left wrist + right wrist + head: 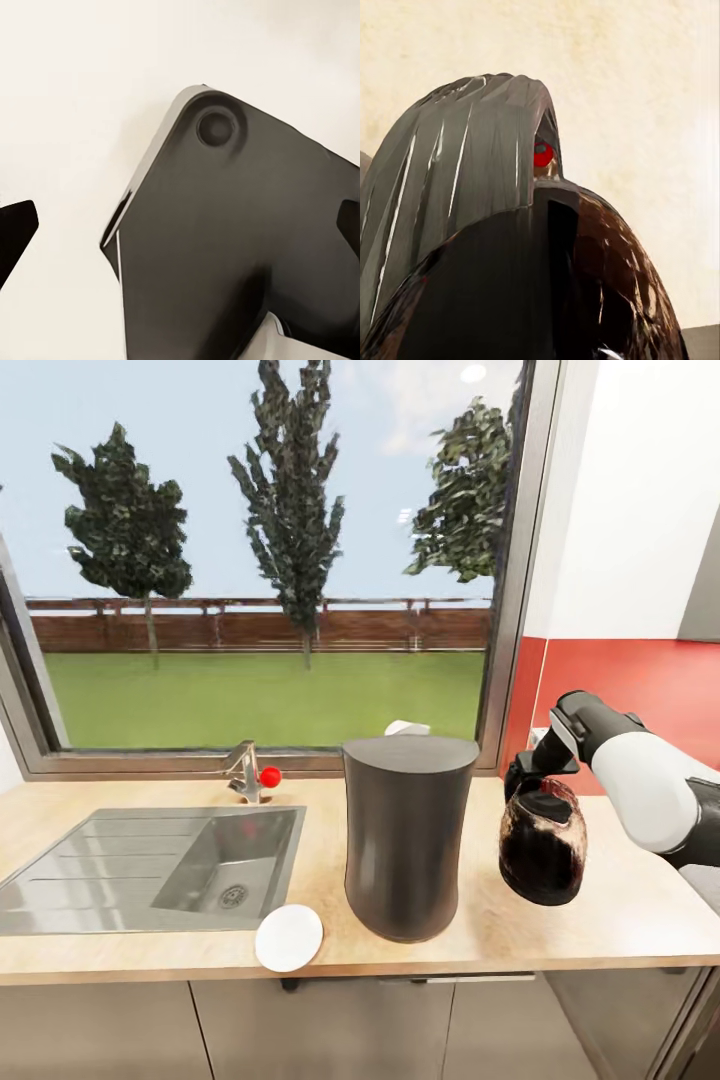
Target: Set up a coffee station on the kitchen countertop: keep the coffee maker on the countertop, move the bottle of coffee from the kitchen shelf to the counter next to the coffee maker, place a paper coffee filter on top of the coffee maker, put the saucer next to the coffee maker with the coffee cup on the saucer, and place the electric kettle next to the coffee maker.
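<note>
The right gripper (538, 762) has the kettle (543, 840) by its top, tilted just above the counter (620, 915) just right of the coffee maker (408, 835). I'd make sure it's flat before letting go. Saucer (289, 937) sits at the front edge. Can't tell the left gripper's state, and something white peeks from behind the coffee maker.
</note>
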